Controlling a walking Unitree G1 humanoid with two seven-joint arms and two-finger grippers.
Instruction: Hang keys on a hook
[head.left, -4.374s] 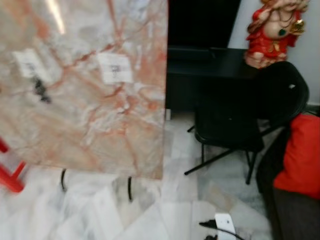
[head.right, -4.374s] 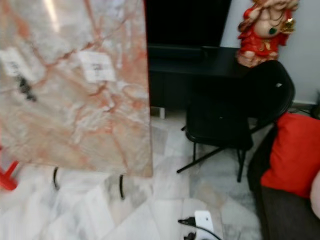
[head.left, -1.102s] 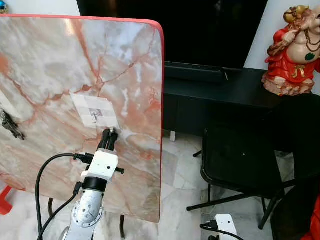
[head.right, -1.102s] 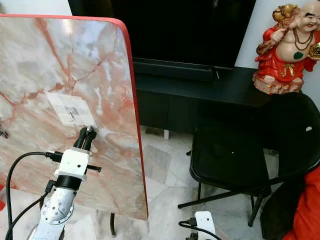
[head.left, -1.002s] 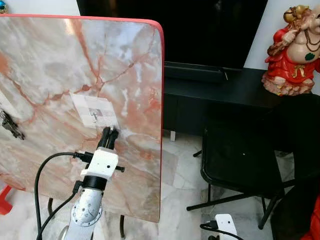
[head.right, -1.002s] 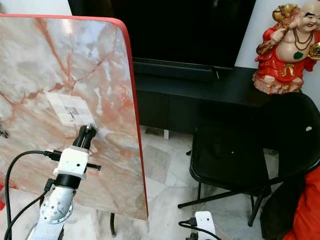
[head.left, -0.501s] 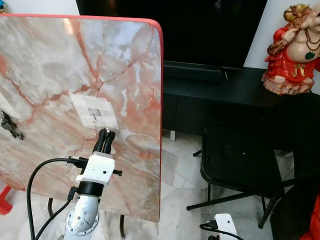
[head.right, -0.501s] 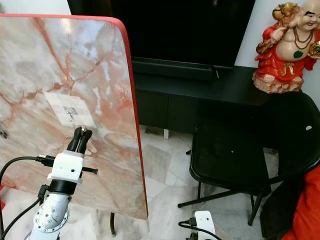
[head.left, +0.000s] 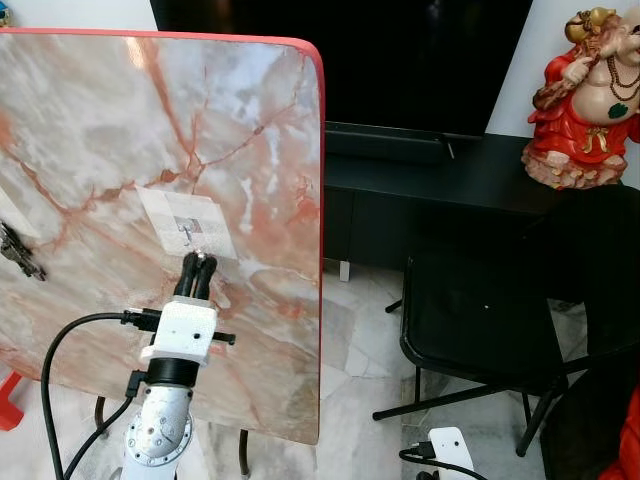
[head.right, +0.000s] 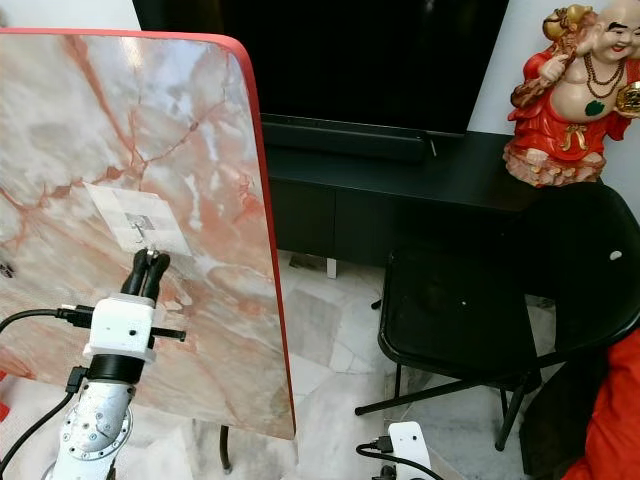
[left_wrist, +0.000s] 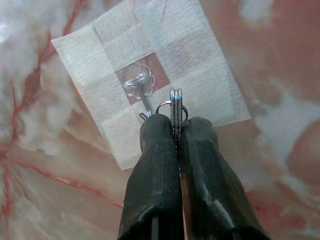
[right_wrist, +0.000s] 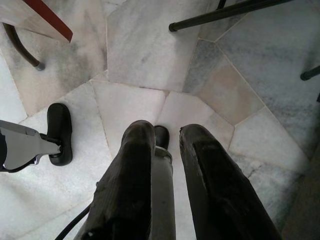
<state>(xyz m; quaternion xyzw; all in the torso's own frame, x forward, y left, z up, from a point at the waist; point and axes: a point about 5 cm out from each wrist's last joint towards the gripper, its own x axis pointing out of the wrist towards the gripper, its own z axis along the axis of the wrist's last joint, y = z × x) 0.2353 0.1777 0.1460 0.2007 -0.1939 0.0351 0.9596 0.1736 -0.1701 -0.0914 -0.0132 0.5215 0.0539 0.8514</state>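
Keys (left_wrist: 176, 107), thin stiff metal, light but likely slippery, stand edge-on pinched between the left gripper (left_wrist: 176, 127) fingers, their ring (left_wrist: 171, 109) just beside the clear adhesive hook (left_wrist: 140, 91) on the upright marble tabletop (head.left: 150, 130). Holding by the blades leaves the ring free. Right gripper (right_wrist: 167, 135) hangs spread over the floor.

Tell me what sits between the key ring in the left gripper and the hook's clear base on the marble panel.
In the left wrist view, just the hook's thin metal stem and bare white adhesive pad; the keys pinched in the left gripper sit beside the stem.
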